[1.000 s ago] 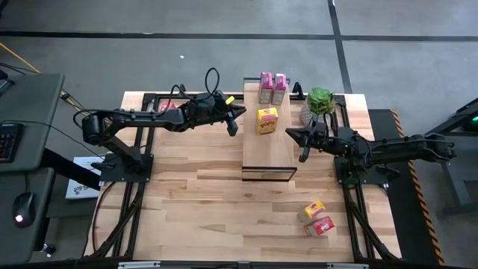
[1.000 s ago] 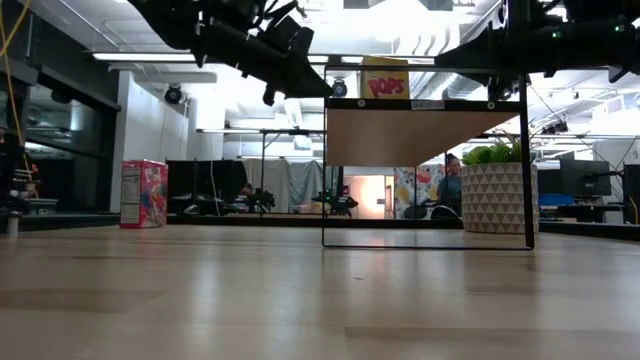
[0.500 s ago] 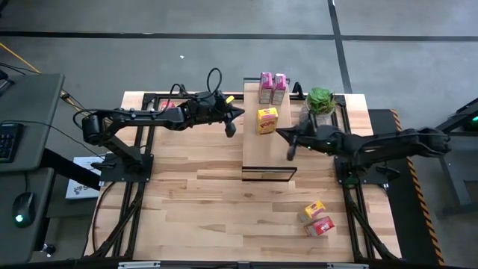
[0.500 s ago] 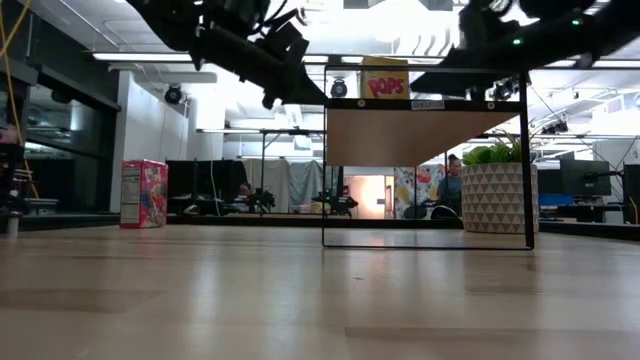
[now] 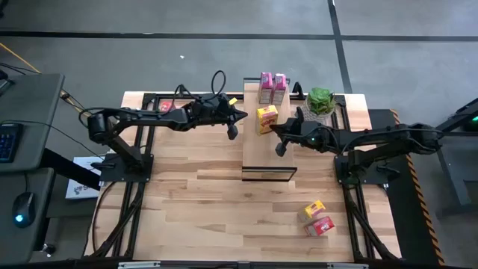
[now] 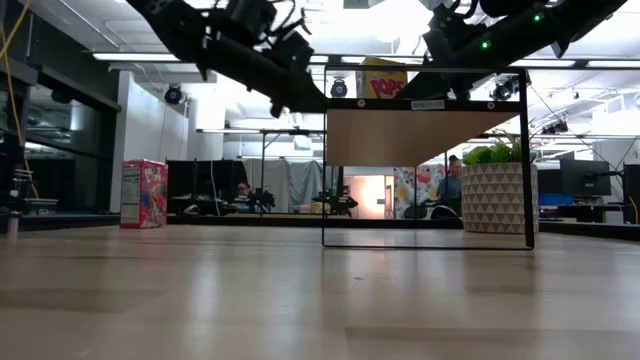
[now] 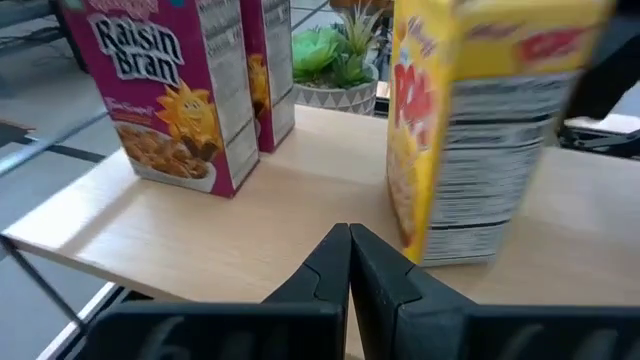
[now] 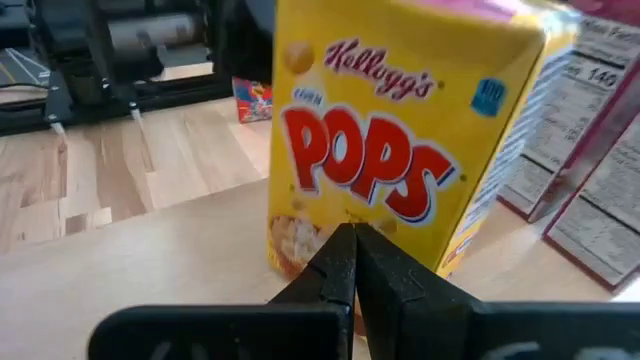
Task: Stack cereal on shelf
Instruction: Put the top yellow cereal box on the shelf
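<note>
A yellow Pops cereal box (image 5: 267, 119) stands upright on the light-wood shelf (image 5: 269, 153). Two pink Raisin Bran boxes (image 5: 272, 87) stand side by side at the shelf's far end. My right gripper (image 5: 279, 144) is shut above the shelf, just right of the yellow box (image 8: 400, 150), with its tips at the box's lower front. My left gripper (image 5: 233, 127) is shut at the shelf's left edge, pointing at the yellow box (image 7: 470, 130) with a gap between. A red box (image 5: 168, 106) stands at the far left. My right gripper points its shut fingertips (image 8: 345, 250) almost level, from the table's right, at the lower part of the yellow box's printed face (image 8: 330, 225). Whether they touch the box I cannot tell. The box stands upright on the shelf.
A green potted plant (image 5: 321, 101) stands at the far right beside the shelf. A yellow box (image 5: 314, 210) and a red box (image 5: 321, 226) lie on the tabletop near the right front. The wide middle and front left of the table (image 5: 194, 202) is bare wood.
My right gripper has gone toward the table's left, across the shelf, up to the yellow box, staying shut. The yellow box has turned a little; the pink boxes on the shelf stand where they were.
</note>
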`<state>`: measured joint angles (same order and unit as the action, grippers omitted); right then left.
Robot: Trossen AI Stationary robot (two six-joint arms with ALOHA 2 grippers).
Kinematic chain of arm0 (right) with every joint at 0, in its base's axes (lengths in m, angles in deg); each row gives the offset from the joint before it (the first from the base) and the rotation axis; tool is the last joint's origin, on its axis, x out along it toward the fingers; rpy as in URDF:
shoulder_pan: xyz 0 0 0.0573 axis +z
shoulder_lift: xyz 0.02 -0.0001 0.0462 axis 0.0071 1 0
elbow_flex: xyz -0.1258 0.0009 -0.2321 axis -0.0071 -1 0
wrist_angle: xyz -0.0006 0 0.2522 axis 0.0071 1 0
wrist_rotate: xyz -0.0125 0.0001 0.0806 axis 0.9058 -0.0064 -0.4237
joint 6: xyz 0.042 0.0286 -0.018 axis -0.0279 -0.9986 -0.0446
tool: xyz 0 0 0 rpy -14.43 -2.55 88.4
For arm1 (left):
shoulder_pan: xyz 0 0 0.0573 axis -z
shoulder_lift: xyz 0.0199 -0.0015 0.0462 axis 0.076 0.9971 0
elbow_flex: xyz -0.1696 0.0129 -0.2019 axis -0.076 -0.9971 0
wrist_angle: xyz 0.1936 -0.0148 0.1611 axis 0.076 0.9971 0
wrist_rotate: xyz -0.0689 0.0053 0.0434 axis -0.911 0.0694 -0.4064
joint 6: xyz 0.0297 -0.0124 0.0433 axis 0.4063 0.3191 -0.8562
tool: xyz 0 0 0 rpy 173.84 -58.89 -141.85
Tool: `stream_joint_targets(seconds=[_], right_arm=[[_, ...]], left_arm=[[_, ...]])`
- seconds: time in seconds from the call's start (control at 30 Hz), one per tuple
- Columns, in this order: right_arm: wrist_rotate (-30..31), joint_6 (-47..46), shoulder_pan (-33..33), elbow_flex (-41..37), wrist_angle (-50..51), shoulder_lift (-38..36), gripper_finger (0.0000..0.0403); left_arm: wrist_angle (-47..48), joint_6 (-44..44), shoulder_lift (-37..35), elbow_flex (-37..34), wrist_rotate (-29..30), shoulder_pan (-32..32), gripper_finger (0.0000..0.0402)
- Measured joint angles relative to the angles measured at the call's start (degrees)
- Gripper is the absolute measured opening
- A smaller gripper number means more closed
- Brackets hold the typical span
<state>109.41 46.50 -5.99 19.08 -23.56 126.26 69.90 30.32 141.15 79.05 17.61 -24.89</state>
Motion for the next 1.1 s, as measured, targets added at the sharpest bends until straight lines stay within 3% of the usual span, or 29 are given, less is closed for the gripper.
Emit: stream_joint_targets(seconds=[0.43, 1.1], right_arm=[[1.7, 1.1, 0.0, 0.1, 3.9, -0.3, 0.0000], [12.2, -1.8, -0.1, 0.1, 1.2, -0.3, 0.0000]], left_arm=[[0.7, 0.5, 10.5, 10.7, 0.3, 1.1, 0.0000], [-2.2, 4.0, 13.1, 12.9, 0.3, 5.0, 0.0000]])
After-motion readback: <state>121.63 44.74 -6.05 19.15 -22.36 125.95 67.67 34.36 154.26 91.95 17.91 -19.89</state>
